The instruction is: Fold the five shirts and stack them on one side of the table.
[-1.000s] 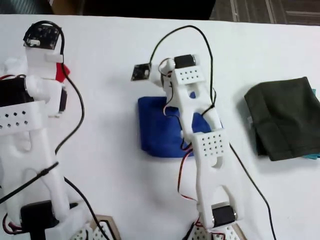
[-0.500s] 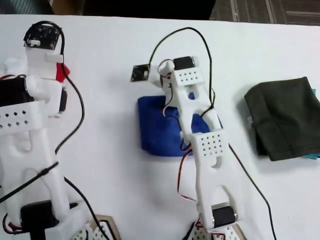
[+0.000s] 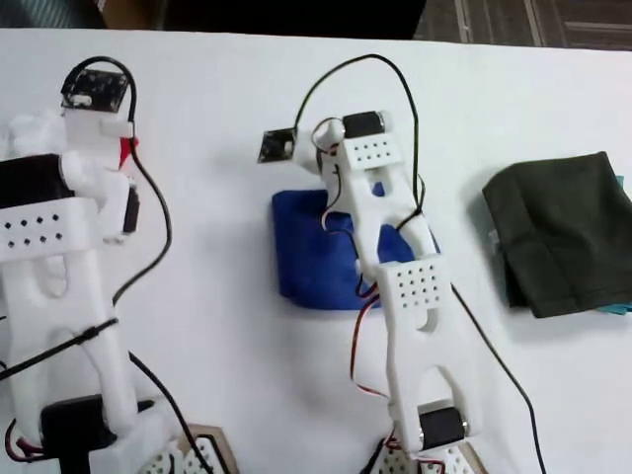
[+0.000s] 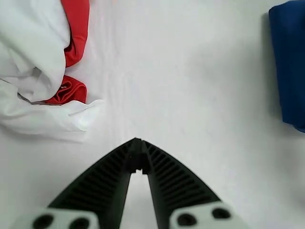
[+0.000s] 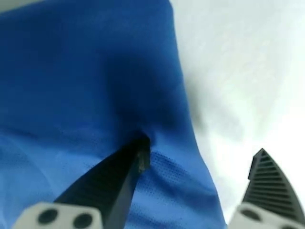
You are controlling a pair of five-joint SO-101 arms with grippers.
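A white cloth-covered table fills the high view. Along its far edge run a dark gap and a strip of grey floor.

The left gripper hangs over bare table with its black ribbed jaws pressed together at the tips and nothing between them. Just ahead of it lie a crumpled white shirt and a crumpled red shirt, touching each other.

The right gripper has its jaws spread wide. One finger presses down on the folded blue mesh shirt near its edge, and the other is over white table beside it. The blue shirt lies mid-table under the right arm.

A folded dark green shirt sits at the right side of the table. It lies on top of a teal shirt, of which only an edge shows.
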